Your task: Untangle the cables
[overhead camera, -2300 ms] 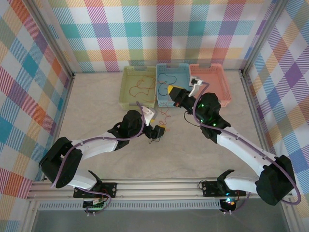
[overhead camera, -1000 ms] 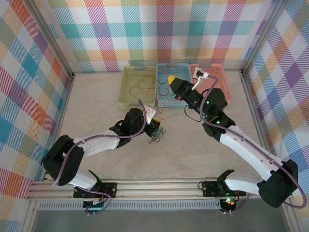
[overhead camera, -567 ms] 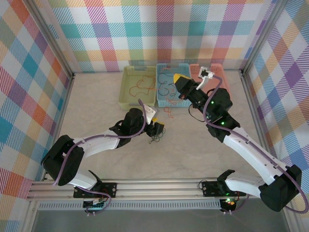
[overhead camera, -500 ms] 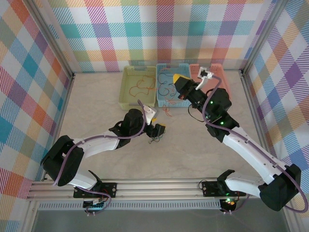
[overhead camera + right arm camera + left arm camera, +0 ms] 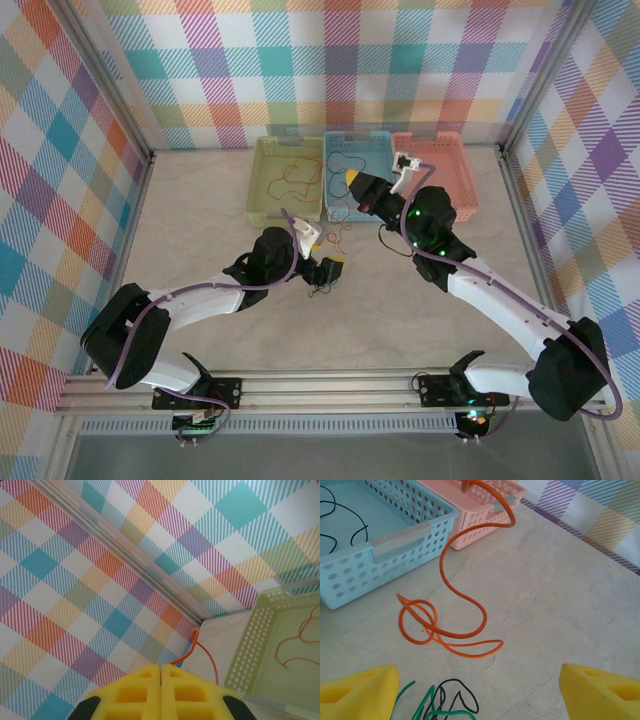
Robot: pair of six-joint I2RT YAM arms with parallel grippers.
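The right end effector [image 5: 161, 669] is pinched together on the orange cable [image 5: 454, 611]. The cable hangs down and coils on the bench [image 5: 200, 220], just in front of the blue basket [image 5: 395, 555] at the far edge. The left end effector [image 5: 479, 680] stands wide apart over the green and black cables [image 5: 442, 706] at mid-bench. A second orange cable [image 5: 295, 645] lies in the green basket [image 5: 247, 645].

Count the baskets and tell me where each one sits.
3, in a row at the far side of the table: the yellow-green basket on the left, the blue basket in the middle, the pink basket on the right. None seems hidden.
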